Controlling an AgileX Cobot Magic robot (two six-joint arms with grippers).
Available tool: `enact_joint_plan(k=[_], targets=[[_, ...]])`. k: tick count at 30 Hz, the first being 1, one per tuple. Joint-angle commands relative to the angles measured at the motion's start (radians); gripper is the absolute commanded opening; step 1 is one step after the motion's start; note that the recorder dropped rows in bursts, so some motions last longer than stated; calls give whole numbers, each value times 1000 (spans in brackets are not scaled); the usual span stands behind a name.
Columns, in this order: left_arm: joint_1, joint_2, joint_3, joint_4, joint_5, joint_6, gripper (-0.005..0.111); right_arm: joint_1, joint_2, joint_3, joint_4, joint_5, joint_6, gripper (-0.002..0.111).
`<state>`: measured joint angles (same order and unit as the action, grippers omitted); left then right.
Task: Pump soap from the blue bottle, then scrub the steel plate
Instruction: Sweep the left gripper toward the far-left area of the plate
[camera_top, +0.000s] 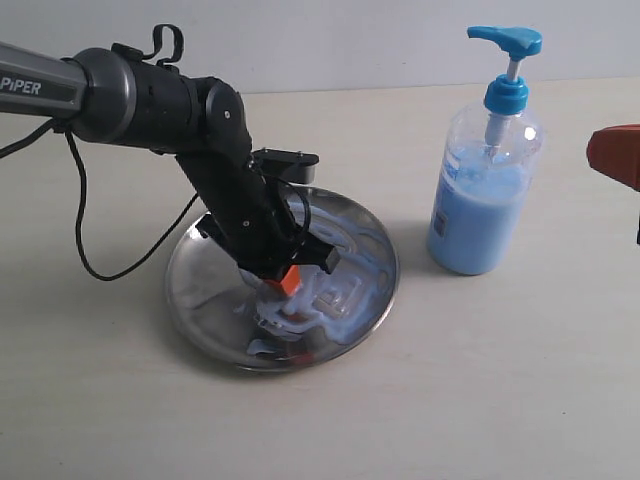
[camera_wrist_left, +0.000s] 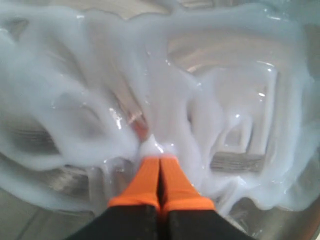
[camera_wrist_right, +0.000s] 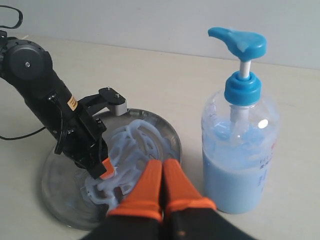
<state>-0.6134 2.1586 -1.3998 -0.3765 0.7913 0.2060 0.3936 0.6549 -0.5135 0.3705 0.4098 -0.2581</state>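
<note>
The steel plate (camera_top: 205, 300) lies on the table's left half, round and shiny, smeared with swirls of pale blue soap (camera_top: 345, 290). My left gripper (camera_top: 285, 288) is shut, its orange tips pressed down into the soap on the plate (camera_wrist_left: 30, 200); in the left wrist view the gripper (camera_wrist_left: 160, 159) touches the soap (camera_wrist_left: 165, 100) with nothing held. The blue bottle (camera_top: 482, 190) stands upright to the plate's right, pump up. My right gripper (camera_wrist_right: 162, 165) is shut and empty, raised off to the right of the bottle (camera_wrist_right: 239, 150), looking over the plate (camera_wrist_right: 55, 185) and soap (camera_wrist_right: 135, 145).
A black cable (camera_top: 85, 215) loops from the left arm over the table left of the plate. The red-orange fingertip of the right gripper (camera_top: 615, 155) shows at the exterior view's right edge. Bare beige table (camera_top: 480, 380) lies in front.
</note>
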Motion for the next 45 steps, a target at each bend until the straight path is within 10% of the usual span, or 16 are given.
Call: enact_joint_plan(k=[1,33,45], targets=[[-4,1,10,-6,-27,-7,0,1,-3,-3,7,1,-12,0],[4,1,10,-69,-275,-7,0,1,-3,-3,11,1,-15,0],[130,1,10,-55,-250,-50,0,1,-3,-3,11,1,-15,0]])
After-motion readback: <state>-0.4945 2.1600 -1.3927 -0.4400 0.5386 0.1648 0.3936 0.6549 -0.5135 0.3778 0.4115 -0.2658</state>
